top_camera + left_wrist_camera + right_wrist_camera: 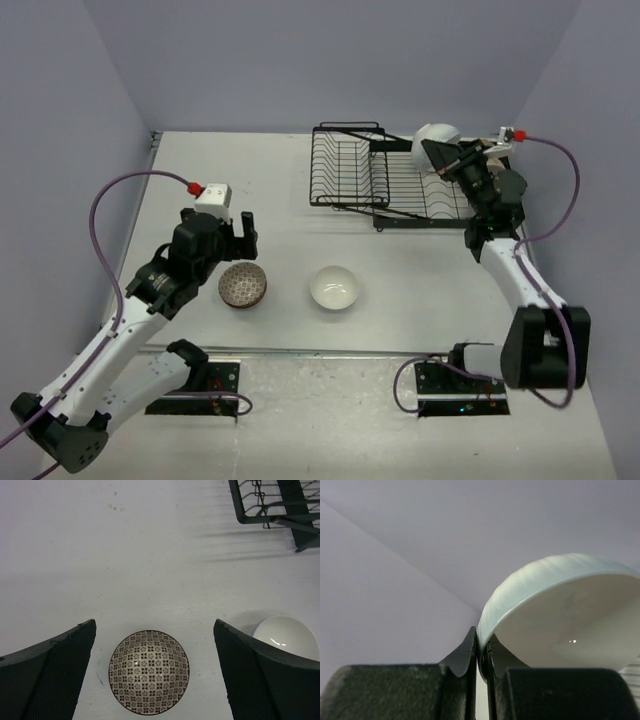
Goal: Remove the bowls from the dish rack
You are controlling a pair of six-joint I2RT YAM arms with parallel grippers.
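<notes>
Right claw (481,645): jaws nearly together, clamped on the rim of the held white bowl (560,615), one finger inside and one outside. In the wrist view the bowl fans out from the pinch toward 2 o'clock, tipped on edge, with its glossy inside facing us. From the top view, this claw (440,155) sits over the far right end of the dish rack (350,170), with the held white bowl (432,137) at its 11 o'clock. We can't tell whether the bowl touches the wires.

Left claw (154,624): jaws spread wide, gripping nothing. The patterned bowl (149,672) lies at its 6 o'clock, mouth up on the desk (400,260), roughly centred between the two fingers and clear of both. From the top, the left claw (240,228) hovers just off the far rim of the patterned bowl (243,285).

The loose white bowl (334,287) rests upright on the desk at 3 o'clock of the patterned one, near it but not touching. In the left wrist view it (287,637) is partly hidden behind the right-hand finger.

The dish rack corner (270,505) shows at 1 o'clock of the left claw, well apart. The rack's smaller basket is at 9 o'clock of its wide section.
</notes>
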